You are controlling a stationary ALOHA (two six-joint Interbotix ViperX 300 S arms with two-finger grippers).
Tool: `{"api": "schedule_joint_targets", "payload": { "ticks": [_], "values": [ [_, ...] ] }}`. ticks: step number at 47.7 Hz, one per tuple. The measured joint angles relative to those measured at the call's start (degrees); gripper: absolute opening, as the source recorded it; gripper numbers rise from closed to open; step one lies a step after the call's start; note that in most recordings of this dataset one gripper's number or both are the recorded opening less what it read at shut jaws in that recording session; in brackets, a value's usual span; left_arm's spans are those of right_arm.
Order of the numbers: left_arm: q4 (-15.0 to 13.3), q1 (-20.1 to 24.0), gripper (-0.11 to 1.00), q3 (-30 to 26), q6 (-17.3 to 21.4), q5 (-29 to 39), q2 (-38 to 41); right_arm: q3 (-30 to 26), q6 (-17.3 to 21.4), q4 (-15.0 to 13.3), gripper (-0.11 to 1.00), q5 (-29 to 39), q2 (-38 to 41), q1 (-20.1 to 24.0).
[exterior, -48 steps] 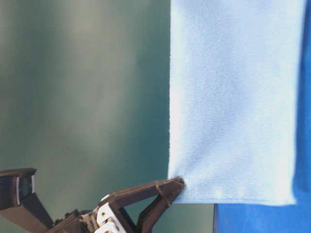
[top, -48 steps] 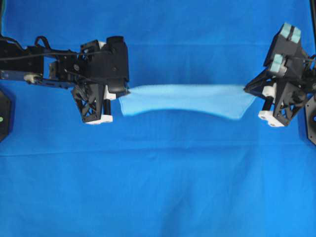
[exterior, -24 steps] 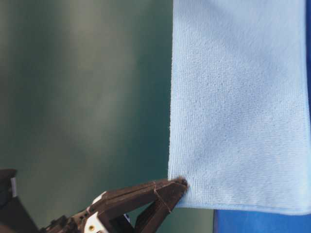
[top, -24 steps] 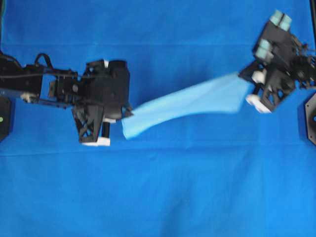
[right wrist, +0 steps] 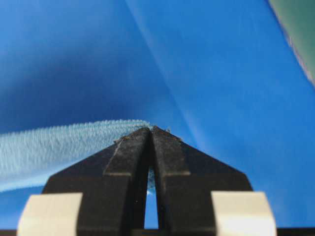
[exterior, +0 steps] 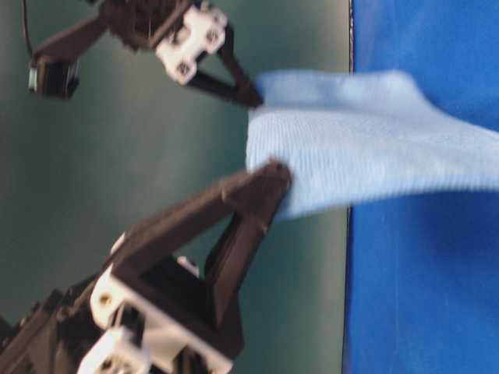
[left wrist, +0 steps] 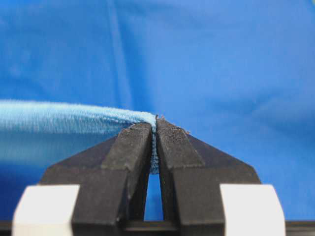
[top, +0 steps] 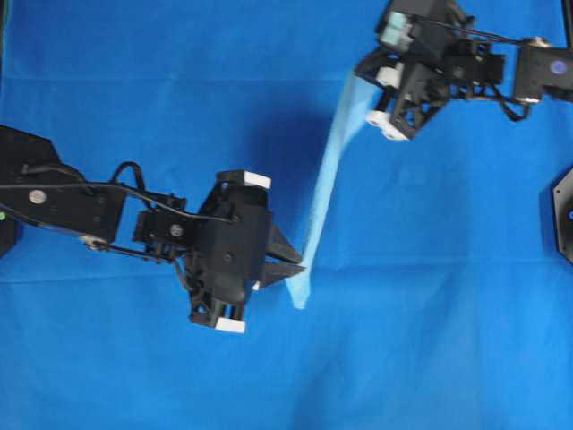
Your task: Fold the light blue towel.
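**Towel Held Up by Two Corners**

Above the big blue tablecloth (top: 134, 376), I see the light blue towel (top: 324, 193) hanging in the air. It makes a long thin strip from the top of my overhead view down to the middle. Its dark shadow falls on the cloth just to the left of it.

My left gripper (top: 298, 267) pinches the lower end of the towel. From the left wrist camera, the two black fingers (left wrist: 129, 147) are pressed together with only a thin bit of fuzzy towel (left wrist: 74, 118) between them. The towel goes off to the left from the tips.

My right gripper (top: 360, 70) pinches the upper end, near the top edge of the table. From the right wrist camera its fingers (right wrist: 129, 150) are squeezed tight on the towel's edge (right wrist: 64, 140) too.

From the side camera, both grippers hold the towel's near edge, one higher up (exterior: 253, 97) and one lower (exterior: 281, 175). The towel (exterior: 374, 148) stretches away to the right, a little blurry.
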Motion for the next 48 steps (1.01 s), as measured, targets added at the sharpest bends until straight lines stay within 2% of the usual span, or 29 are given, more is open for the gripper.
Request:
{"api": "schedule_joint_targets", "payload": {
  "ticks": [10, 25, 34, 48],
  "values": [
    [0.09, 0.00, 0.02, -0.44, 0.88, -3.16, 2.64, -4.92, -1.76, -0.26, 0.01, -1.85, 4.39, -0.35],
    [0.18, 0.09, 0.02, -1.05, 1.76, -5.89, 3.87, -5.45, -1.85, -0.26, 0.01, -1.85, 4.83, -0.35],
    [0.09, 0.09, 0.02, -5.01, 5.54, -8.88, 7.82, -2.02, -1.85, -0.26, 0.01, -1.67, 2.20, -0.44],
    [0.09, 0.26, 0.02, -17.58, 10.20, -9.76, 17.84, 7.82, -1.14, -0.26, 0.01, -0.18, -8.79, -0.97]
  ]
}}
